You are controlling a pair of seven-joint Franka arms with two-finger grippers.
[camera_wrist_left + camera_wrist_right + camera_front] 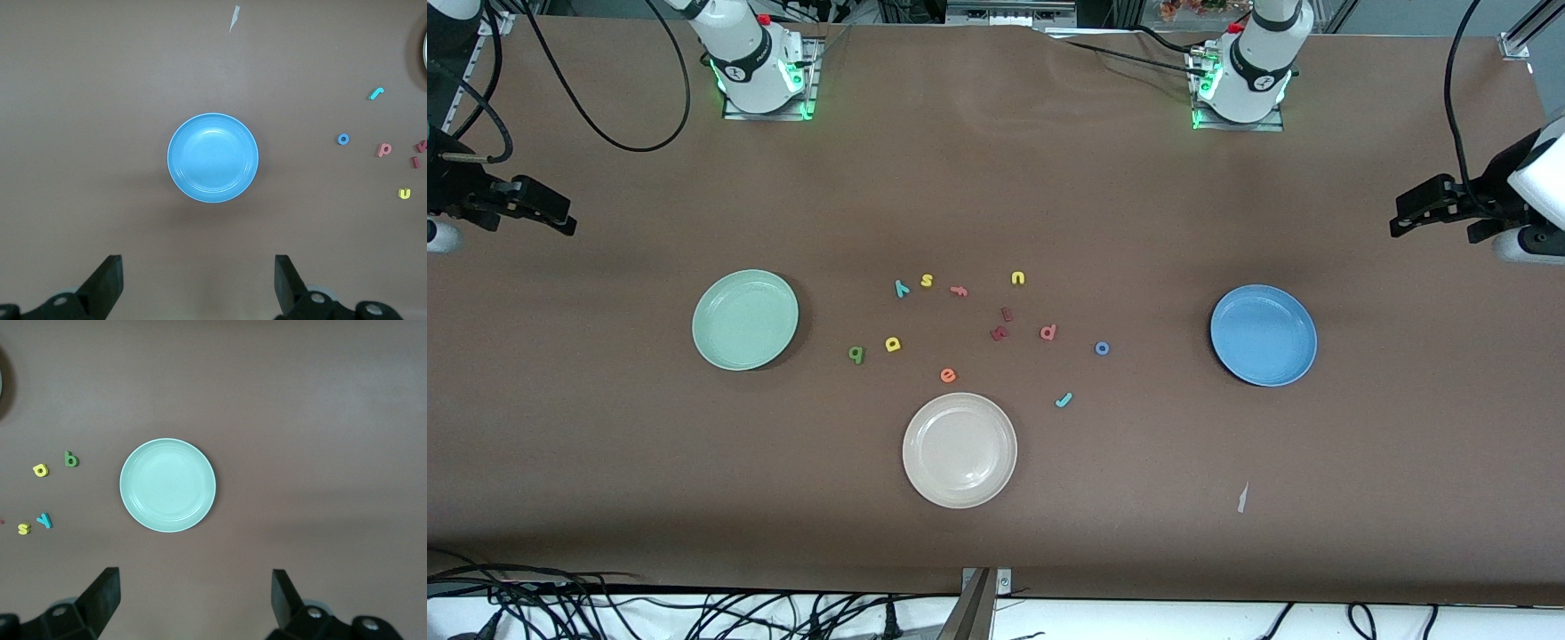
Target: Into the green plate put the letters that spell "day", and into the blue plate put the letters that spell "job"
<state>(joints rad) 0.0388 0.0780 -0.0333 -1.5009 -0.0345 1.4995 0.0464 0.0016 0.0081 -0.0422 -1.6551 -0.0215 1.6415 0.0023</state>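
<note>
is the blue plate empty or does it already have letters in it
Empty. The blue plate shows only bare blue surface in the front and left wrist views; the j, o and b lie on the table.

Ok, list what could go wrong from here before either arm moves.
1. Lookalikes: the teal y lies beside a yellow s, so a pinch may take the wrong letter.
2. The pinkish-red p sits close to dark red letters; open fingers could drag both.
3. The cream-white plate might be mistaken for a target.
</note>
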